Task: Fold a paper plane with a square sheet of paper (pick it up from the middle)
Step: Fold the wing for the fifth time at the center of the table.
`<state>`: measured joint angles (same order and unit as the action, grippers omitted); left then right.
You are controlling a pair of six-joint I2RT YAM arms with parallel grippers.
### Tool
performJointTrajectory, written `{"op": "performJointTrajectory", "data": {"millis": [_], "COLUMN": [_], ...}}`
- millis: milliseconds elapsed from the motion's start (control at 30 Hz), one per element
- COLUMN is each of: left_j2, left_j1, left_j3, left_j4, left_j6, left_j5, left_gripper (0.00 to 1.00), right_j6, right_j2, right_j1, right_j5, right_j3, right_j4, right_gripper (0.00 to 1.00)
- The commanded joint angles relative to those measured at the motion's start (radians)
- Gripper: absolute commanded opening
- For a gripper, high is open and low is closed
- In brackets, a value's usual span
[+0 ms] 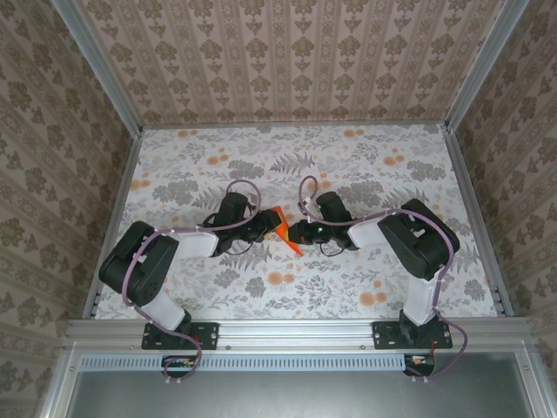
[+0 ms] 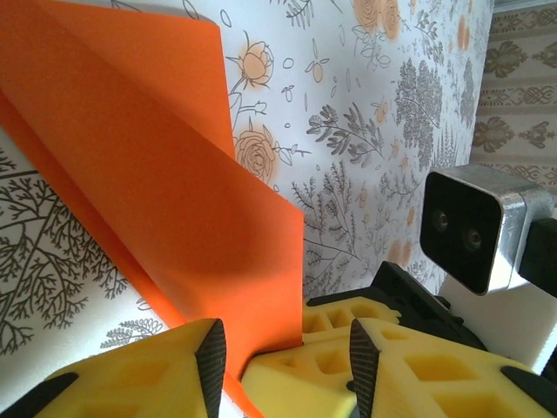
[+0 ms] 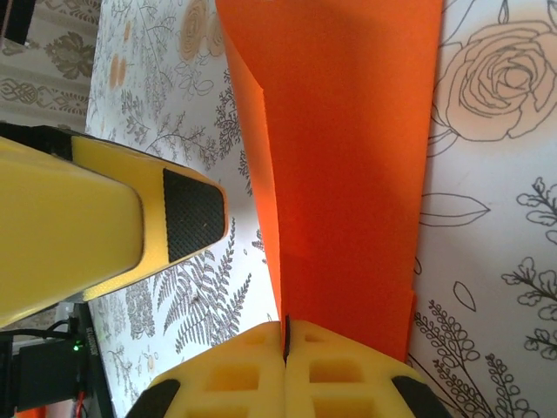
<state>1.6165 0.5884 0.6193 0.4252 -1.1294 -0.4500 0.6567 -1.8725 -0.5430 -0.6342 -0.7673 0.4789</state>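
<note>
Left gripper (image 1: pixel 268 225) slack, right gripper (image 1: pixel 296 232) pinching the folded sheet of paper (image 1: pixel 280 219) held between them.
On my left wrist feed the jaws stand apart, straddling the sheet's near edge and the right gripper's fingertips. On my right feed both fingers press together on the sheet, which stretches straight ahead of them.

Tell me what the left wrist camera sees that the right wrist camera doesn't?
Left wrist view: a silver camera box with two dark lenses, and the open left gripper straddling the lower corner of the bright orange folded sheet of paper. Right wrist view: the right gripper pinched shut on that sheet, plus a tiny green light at the bottom left. Both: the orange sheet standing up over the flowery tablecloth.
</note>
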Motion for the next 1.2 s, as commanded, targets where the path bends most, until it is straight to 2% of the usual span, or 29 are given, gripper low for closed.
{"op": "performJointTrajectory", "data": {"millis": [0,800,1167], "left_j2": [0.022,0.123,0.154], "left_j1": [0.005,0.017,0.017], "left_j3": [-0.002,0.025,0.05], "left_j4": [0.045,0.108,0.085], "left_j6": [0.004,0.017,0.024], "left_j5": [-0.018,-0.038,-0.027], "left_gripper": [0.44,0.42,0.4], "right_j6": [0.024,0.016,-0.038], "right_j2": [-0.022,-0.067,-0.065], "right_j1": [0.009,0.014,0.015], "right_j5": [-0.038,-0.045,-0.036], "right_j3": [-0.021,-0.036,-0.046], "right_j4": [0.03,-0.029,-0.1], "right_gripper": [0.02,0.03,0.13]}}
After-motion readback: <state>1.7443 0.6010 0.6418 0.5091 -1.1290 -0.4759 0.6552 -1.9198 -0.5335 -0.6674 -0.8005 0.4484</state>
